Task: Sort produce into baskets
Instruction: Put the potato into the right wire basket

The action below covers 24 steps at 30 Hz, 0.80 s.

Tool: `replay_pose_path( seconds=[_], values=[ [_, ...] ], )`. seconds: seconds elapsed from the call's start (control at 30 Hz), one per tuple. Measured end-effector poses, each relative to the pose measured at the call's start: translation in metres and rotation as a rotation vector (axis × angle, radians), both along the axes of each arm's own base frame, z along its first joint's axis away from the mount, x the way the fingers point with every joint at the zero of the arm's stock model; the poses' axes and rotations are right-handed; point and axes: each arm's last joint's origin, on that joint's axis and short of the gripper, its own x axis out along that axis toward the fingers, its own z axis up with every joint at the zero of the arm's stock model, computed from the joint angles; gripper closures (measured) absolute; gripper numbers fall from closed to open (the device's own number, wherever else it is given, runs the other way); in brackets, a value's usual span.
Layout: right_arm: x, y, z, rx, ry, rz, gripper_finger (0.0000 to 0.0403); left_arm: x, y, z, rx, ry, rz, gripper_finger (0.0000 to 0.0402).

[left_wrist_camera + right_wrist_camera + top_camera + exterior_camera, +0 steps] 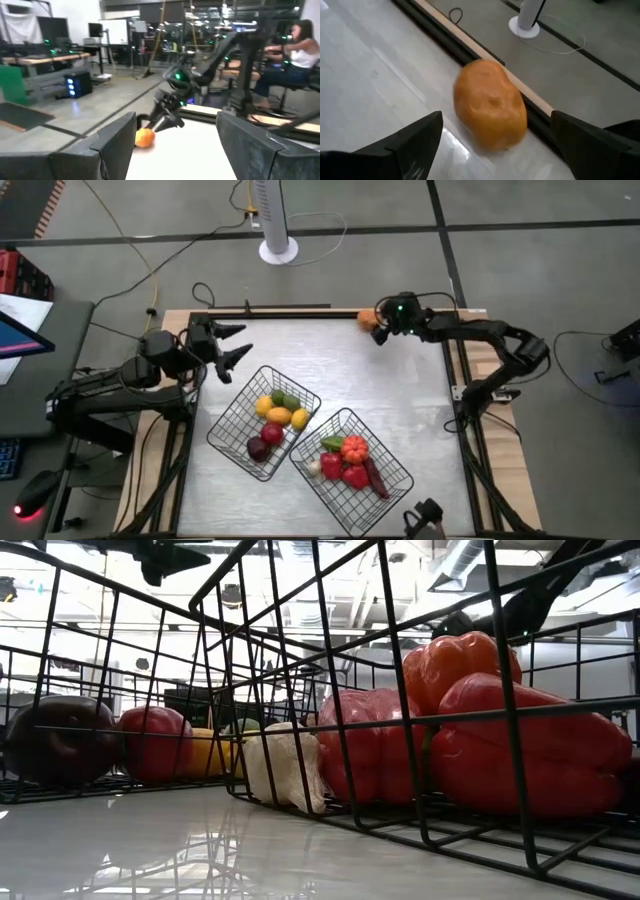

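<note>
Table top (400,395): glossy, reflective (wood rim). Baskets (232,425): black metal wire. Peppers (530,745): smooth, shiny.

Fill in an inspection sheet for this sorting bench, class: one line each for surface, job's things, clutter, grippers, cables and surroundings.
Surface: pale glossy table, dark rail around it.
Job's things: left basket holds yellow, green, red and dark purple pieces; right basket holds red, orange, green and a white piece. One orange fruit lies loose at the far edge by the rail.
Clutter: nothing seen.
Grippers: right gripper open, fingers either side of the orange fruit; left gripper open, above the table near the left basket.
Cables: cords on the floor beyond the table.
Surroundings: white fan base; seated person in the room behind.
</note>
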Motion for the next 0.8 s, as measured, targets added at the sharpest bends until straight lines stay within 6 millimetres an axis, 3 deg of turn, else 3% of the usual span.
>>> replay_pose_path(
  seconds=[0.43,0.63,0.8],
  values=[
    [0.015,-0.020,-0.053,-0.008,0.035,0.053,0.0005,0.000,0.000,0.002,0.054,0.005,0.015,0.0140],
    [0.018,-0.022,-0.052,-0.018,0.031,0.085,0.0018,0.000,0.000,0.001,0.090,0.032,0.019,0.0140],
    [0.017,-0.021,-0.053,-0.013,0.037,0.099,0.0060,-0.001,0.001,0.001,0.113,0.046,0.066,0.0140]
  ],
)
